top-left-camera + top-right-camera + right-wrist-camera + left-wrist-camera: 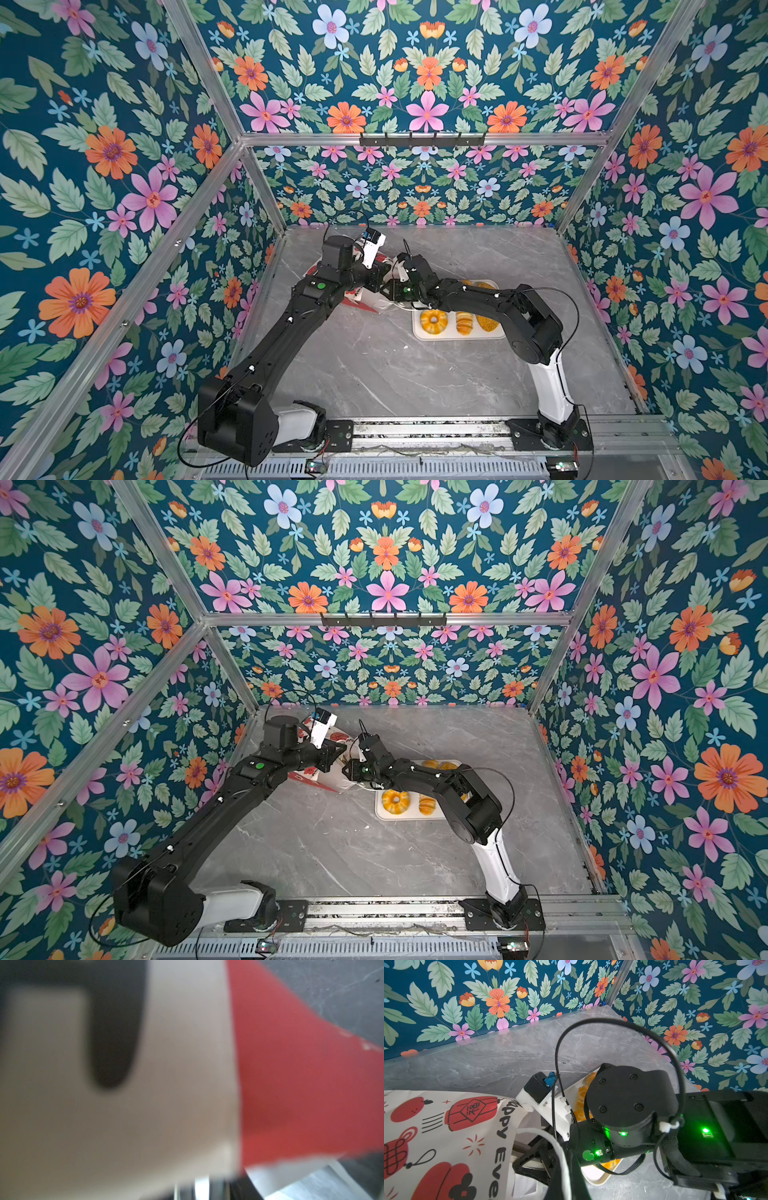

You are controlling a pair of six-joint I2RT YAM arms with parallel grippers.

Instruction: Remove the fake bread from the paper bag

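The paper bag (446,1136) lies on its side toward the left edge of the grey surface (374,374), mouth turned to the white tray (417,332) at the middle. The left hand (372,277) is closed tight, seemingly pinching the bag by its white cord handle (550,1140). The right hand (529,1159) reaches into the mouth. Its fingers are hidden by paper and its wrist view is a blur of red and white, so I cannot tell whether it is apart or clamped on anything.

On the tray sit a glossy ring bun (433,321), a ridged loaf (464,323) and a seeded loaf (487,322). More golden crust shows at the tray's far end behind the right arm, but I cannot tell if those are separate pieces. No bread is visible inside the bag.

The fake bread is probably light and firm, and the glossy pieces may be slippery, so a grip across the narrow width looks safest. The bag is thin paper that will slide, crease or tear, so the handle or rim is the place to hold it.

Black letters along the rim read "appy" and "Eve". The characters on the red lantern print are illegible.
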